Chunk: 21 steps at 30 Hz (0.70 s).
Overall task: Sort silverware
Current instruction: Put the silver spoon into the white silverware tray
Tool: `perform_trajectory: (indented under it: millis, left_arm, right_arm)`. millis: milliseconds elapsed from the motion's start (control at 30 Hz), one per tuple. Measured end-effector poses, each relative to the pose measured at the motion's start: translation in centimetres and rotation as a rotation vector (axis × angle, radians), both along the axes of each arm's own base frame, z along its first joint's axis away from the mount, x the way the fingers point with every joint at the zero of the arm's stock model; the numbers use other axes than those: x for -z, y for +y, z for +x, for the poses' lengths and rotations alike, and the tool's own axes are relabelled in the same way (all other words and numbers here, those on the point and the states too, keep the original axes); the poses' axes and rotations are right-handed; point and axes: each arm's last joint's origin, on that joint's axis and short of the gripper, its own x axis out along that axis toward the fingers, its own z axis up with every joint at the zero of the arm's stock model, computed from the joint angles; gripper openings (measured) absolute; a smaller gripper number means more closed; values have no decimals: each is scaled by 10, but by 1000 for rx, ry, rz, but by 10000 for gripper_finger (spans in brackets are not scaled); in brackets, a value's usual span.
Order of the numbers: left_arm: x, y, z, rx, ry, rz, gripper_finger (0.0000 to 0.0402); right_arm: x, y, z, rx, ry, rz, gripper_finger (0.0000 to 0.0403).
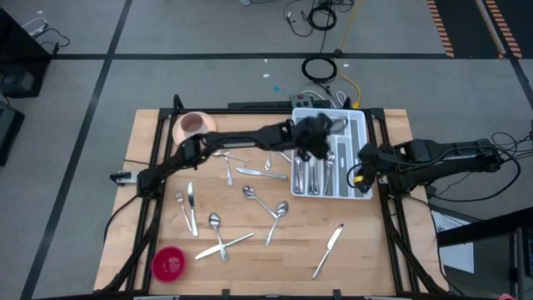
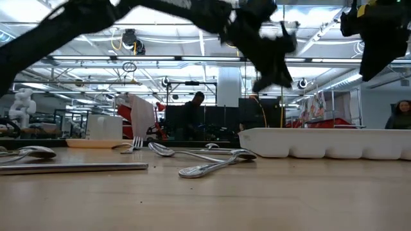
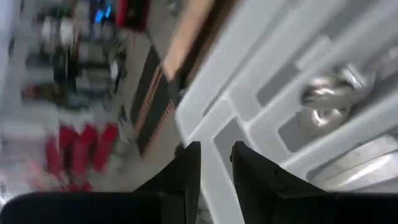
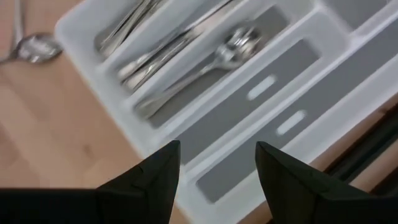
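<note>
Several loose pieces of silverware (image 1: 250,193) lie flat on the wooden table, left of and in front of the white tray (image 1: 360,125). More silverware (image 1: 312,172) lies in the tray's left compartments (image 4: 186,56). My left gripper (image 1: 315,137) hangs above the tray's far part. Its fingers (image 3: 216,163) stand a narrow gap apart with nothing between them, above a tray wall, and spoon bowls (image 3: 329,96) lie in a compartment beside it. My right gripper (image 1: 365,164) hovers over the tray's right side, half open above empty grey-lined compartments.
A pink cup on its saucer (image 1: 193,125) stands at the table's far left. A red round object (image 1: 169,263) sits at the near left corner. In the low view, spoons (image 2: 205,168) and a knife (image 2: 70,167) lie in front of the tray (image 2: 321,142). People show in the room behind.
</note>
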Motion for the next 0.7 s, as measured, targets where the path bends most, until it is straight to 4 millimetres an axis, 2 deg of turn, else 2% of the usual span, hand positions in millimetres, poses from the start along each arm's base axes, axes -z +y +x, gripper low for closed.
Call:
perform_trajectory:
  millis: [67, 167, 267, 367, 500, 700]
  left_arm:
    - [-34, 2, -16, -91, -77, -130, 96]
    - [-88, 8, -54, -225, -157, -391, 96]
    - [-132, 13, -108, -278, -100, -656, 96]
    - [-159, 9, -161, -357, 38, -800, 96]
    - [-190, -14, -223, -449, 138, -926, 96]
    - [-227, -72, -295, -432, 120, -1051, 96]
  right_arm:
    - [-1, -1, 1, 22, -13, -37, 201]
    - [-2, -2, 3, 66, -54, -74, 201]
    - [-4, -3, 8, 91, -111, -95, 201]
    - [-6, -2, 16, 76, -161, -110, 201]
    - [-6, 0, 38, -10, -214, -138, 201]
    - [11, 9, 93, -154, -239, -108, 201]
